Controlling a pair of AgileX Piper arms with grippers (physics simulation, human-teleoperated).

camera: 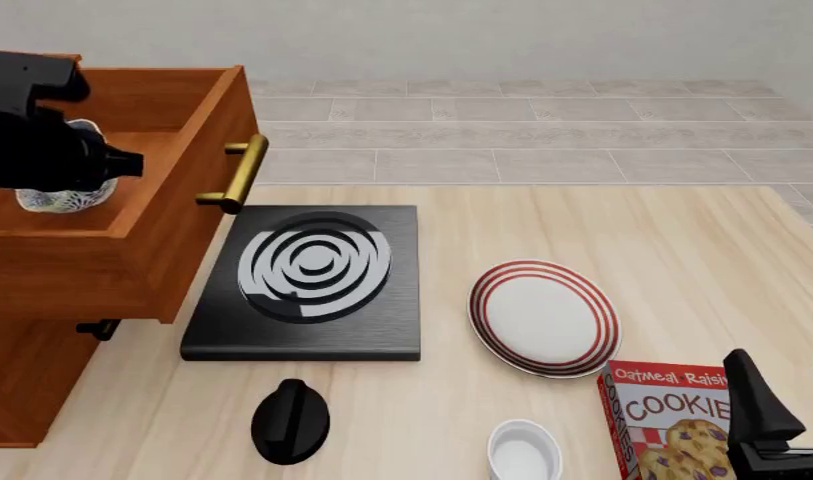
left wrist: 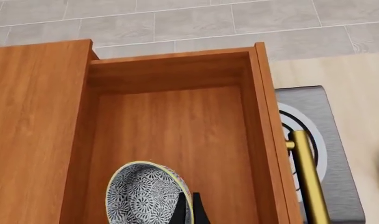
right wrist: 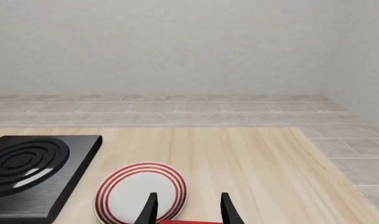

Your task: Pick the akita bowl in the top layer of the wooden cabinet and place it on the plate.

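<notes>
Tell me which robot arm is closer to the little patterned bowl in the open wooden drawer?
The left. Its gripper is right at the small patterned bowl inside the pulled-out reddish-brown drawer. The right gripper is far off, low by the red-striped white plate and the cookie box.

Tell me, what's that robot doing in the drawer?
Its left gripper is reaching into the pulled-out top layer of the wooden cabinet, closed on the rim of the akita bowl. The bowl goes on the plate, which is bare. The right gripper waits open.
</notes>
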